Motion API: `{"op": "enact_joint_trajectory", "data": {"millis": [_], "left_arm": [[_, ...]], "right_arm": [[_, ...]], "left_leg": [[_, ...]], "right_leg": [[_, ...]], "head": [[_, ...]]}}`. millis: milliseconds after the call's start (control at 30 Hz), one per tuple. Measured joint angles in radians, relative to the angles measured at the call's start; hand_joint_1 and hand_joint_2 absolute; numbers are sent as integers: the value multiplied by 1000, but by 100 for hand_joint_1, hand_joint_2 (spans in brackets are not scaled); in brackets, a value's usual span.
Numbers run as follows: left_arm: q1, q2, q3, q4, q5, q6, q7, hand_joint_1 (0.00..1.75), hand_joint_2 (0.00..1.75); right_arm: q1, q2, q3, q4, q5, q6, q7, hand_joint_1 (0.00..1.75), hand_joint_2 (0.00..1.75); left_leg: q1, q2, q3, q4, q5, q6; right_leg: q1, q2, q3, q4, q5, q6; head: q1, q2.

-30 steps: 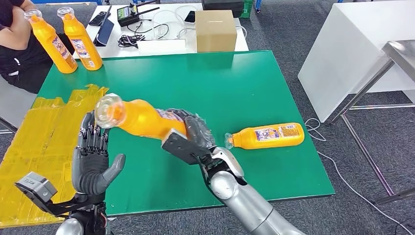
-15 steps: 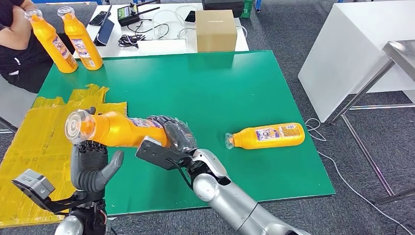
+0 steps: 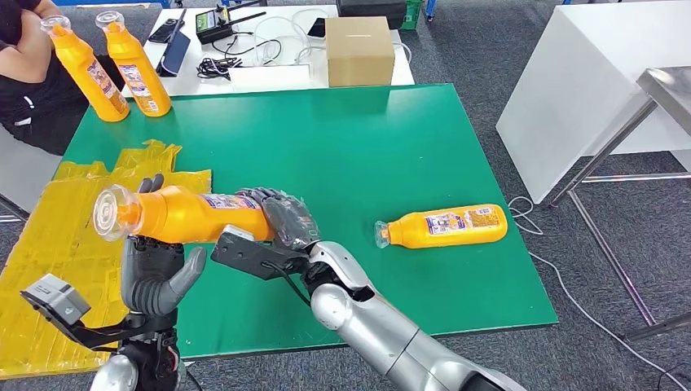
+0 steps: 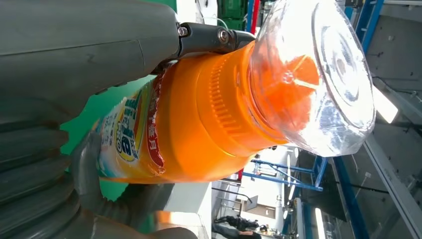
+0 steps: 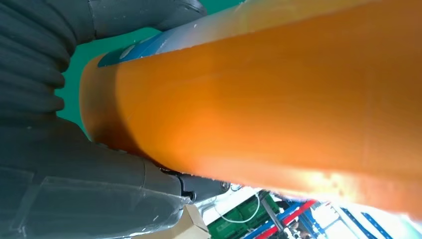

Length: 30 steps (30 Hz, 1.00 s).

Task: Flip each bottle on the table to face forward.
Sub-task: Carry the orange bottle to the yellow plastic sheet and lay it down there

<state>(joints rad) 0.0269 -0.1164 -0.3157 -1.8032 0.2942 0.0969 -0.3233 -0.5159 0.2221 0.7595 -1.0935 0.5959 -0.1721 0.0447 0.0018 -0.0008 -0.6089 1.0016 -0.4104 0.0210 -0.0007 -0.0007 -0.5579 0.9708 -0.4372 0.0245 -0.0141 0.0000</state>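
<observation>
One bottle carried further left by right hand.

Green table — lying bottle, two upright bottles, yellow tape patch

Orange bottles, green table

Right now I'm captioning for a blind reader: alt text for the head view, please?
The right hand holds an orange bottle sideways above the open left hand. Another bottle lies on the green table.
</observation>
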Motion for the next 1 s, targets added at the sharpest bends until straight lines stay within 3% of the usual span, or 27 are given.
{"op": "enact_joint_trajectory", "data": {"millis": [533, 900, 933, 1000], "left_arm": [[-36, -6, -15, 27, -10, 35, 25, 0, 175], [-31, -6, -14, 38, 1, 51, 27, 0, 175], [-30, -6, -13, 39, 3, 51, 27, 17, 175], [-29, -6, -13, 40, 6, 53, 28, 100, 175]], "right_arm": [[-47, 67, 74, 136, 147, -35, 16, 175, 175], [-56, 82, 113, 185, 182, -44, 23, 174, 175], [-58, 83, 118, 191, 186, -49, 23, 174, 175], [-62, 83, 126, 200, 195, -57, 23, 173, 175]], "left_leg": [[0, 0, 0, 0, 0, 0], [0, 0, 0, 0, 0, 0], [0, 0, 0, 0, 0, 0], [0, 0, 0, 0, 0, 0]], "right_leg": [[0, 0, -1, 0, 0, 0], [0, 0, 0, 0, 0, 0], [0, 0, 0, 0, 0, 0], [0, 0, -1, 0, 0, 0]], "head": [[0, 0], [0, 0], [0, 0], [0, 0]]}}
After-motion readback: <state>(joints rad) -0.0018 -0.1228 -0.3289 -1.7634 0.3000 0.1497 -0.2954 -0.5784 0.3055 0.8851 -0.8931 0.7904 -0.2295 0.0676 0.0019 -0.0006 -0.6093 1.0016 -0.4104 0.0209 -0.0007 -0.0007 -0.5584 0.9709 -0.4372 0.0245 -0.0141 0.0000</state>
